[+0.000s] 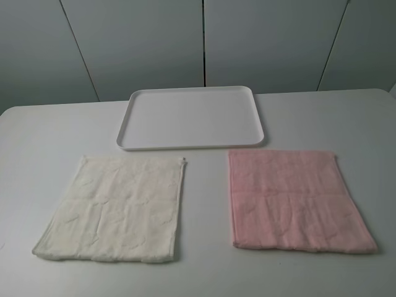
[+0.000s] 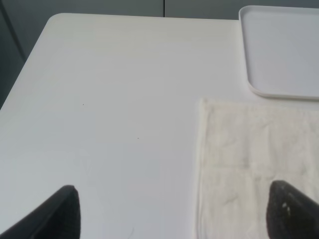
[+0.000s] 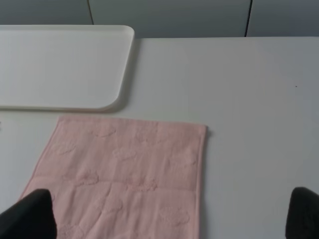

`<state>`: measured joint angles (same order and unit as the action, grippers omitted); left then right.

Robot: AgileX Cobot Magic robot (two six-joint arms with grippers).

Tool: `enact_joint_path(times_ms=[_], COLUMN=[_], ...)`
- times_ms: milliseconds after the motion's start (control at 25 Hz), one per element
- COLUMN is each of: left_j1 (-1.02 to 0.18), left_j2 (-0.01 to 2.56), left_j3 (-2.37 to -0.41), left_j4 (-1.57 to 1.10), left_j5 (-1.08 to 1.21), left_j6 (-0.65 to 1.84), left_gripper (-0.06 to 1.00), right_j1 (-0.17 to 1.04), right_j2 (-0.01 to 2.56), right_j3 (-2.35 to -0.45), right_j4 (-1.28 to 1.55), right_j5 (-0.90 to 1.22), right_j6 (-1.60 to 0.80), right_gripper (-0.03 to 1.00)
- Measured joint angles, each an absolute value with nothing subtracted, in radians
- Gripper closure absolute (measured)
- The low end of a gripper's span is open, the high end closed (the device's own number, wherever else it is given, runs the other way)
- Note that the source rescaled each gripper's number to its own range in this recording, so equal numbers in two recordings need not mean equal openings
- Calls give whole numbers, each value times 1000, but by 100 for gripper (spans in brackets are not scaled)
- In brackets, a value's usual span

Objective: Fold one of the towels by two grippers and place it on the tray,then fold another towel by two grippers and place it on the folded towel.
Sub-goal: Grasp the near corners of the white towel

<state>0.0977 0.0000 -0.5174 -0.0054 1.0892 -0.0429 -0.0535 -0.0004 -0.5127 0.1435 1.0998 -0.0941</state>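
I looked thru the high cam first. The table (image 1: 204,266) was white & flat. The tray (image 1: 192,117) sat at the far side, abt in the middle, flat on the table.

The cream towel (image 1: 114,207) lay on the left, nearer to me than the tray. It was spread out flat, not folded, w/ soft bumps on it. Its far edge was near the tray's near left corner but didn't touch it.

The pink towel (image 1: 294,201) lay on the right, also spread flat & not folded. Its far edge was just beside the tray's near right corner. There was bare table btwn the 2 towels. Both were on the table, not on the tray.

Left wrist cam: the left claw (image 2: 173,186) had its 2 black fingers (image 2: 60,214) far apart, holding nothing. One finger was over the cream towel's side part, the other over bare table. Neither touched down.

Right wrist cam: the right claw (image 3: 172,190) was spread wide too, w/ nothing in it. One finger (image 3: 30,216) was over the pink towel's edge, the other over bare table past the towel. They didn't touch down.
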Motion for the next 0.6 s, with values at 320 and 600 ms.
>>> enact_joint_path(times_ms=[320,600], left_j1=[98,98], left_j2=[0,0], left_j3=[-517,-517], left_j4=[-5,-5], left_j5=[1089,1089], left_j6=[-43,-43], left_gripper=[-3,-3], right_j1=[-53,-53], right_j2=[0,0], right_j3=[-513,-513], right_j4=[144,144], right_j5=[1100,1100], right_j6=[-94,-94], right_gripper=[-3,-3])
